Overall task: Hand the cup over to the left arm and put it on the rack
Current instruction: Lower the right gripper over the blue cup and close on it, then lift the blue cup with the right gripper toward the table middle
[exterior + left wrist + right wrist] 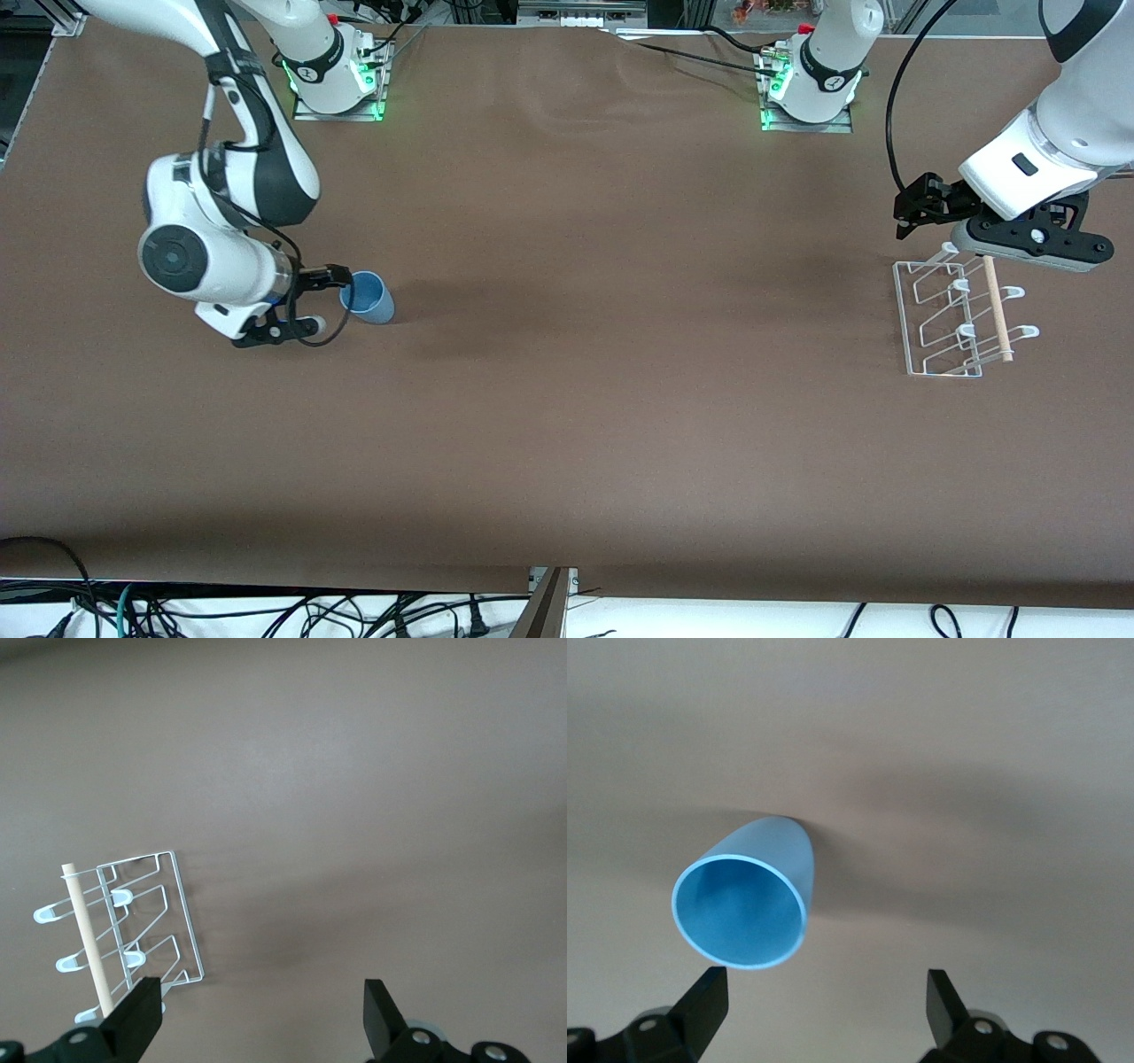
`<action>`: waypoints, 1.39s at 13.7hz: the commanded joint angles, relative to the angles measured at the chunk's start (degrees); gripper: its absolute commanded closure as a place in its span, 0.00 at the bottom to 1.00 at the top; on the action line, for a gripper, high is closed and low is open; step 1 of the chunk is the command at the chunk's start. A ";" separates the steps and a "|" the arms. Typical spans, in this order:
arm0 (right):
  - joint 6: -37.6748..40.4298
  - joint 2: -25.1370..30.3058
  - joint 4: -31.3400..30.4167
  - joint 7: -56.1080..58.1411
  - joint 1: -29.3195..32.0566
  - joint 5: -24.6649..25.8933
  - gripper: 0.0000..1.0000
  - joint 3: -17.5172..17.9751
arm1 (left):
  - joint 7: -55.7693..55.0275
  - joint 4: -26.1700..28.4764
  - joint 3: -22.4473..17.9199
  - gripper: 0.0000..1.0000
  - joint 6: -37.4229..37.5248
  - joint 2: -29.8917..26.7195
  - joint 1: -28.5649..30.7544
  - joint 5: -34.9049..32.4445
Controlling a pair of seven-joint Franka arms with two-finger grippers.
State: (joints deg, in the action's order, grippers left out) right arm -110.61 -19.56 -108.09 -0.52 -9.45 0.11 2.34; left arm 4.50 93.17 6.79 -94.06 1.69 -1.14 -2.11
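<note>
I judged the cup (368, 298) light, stiff and rather slick, a thin plastic tumbler best pinched across its wall just below the rim. It stood mouth-up on the table toward the right arm's end, well apart from the rack (958, 318). My right gripper (824, 1003) hung with fingers spread, the cup just ahead of them, nearer one finger, not yet between. The left gripper (264, 1012) waited open over the rack.

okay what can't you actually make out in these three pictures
- Whether the right gripper touches the cup: front view too small; right wrist view shows fingers apart, short of the rim.
- Cup's base: hidden by its own wall, right wrist view.
- Rack: one end covered by a left gripper finger, left wrist view.
</note>
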 commanded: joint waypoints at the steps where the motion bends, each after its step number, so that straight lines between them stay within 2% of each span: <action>1: -0.22 -1.79 0.16 0.78 0.22 -0.20 0.01 0.21 | -0.72 -0.89 0.06 0.00 -0.34 0.42 -0.09 1.05; 7: -3.47 -5.83 0.51 0.61 -0.83 -0.20 0.02 0.21 | -0.72 -0.89 0.06 0.00 -0.34 0.51 -0.09 0.97; 8: -3.91 -6.80 0.77 0.61 -1.01 -0.11 0.06 0.21 | -0.72 -0.89 0.06 0.00 -0.34 0.51 -0.09 1.05; 9: -4.09 -7.33 0.86 0.61 -1.44 -0.02 0.18 0.12 | -0.72 -0.89 0.06 0.00 -0.34 0.51 -0.09 0.97; 11: -4.52 -8.03 0.95 0.61 -1.62 0.07 0.55 0.12 | -0.72 -0.89 0.06 0.00 -0.34 0.51 -0.09 1.05; 13: -4.35 -8.04 1.74 0.44 -1.45 -0.11 1.00 0.12 | -0.72 -0.89 0.06 0.00 -0.34 0.51 -0.09 0.97; 19: -1.11 -8.04 5.50 0.61 -1.53 -0.64 1.00 0.12 | -0.72 -0.89 0.06 0.00 -0.34 0.51 -0.09 0.97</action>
State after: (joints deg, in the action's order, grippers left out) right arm -114.54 -27.51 -105.00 -0.22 -10.91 0.11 2.34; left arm 4.50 93.17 6.80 -94.33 1.83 -1.14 -2.11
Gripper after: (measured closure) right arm 0.947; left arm 0.000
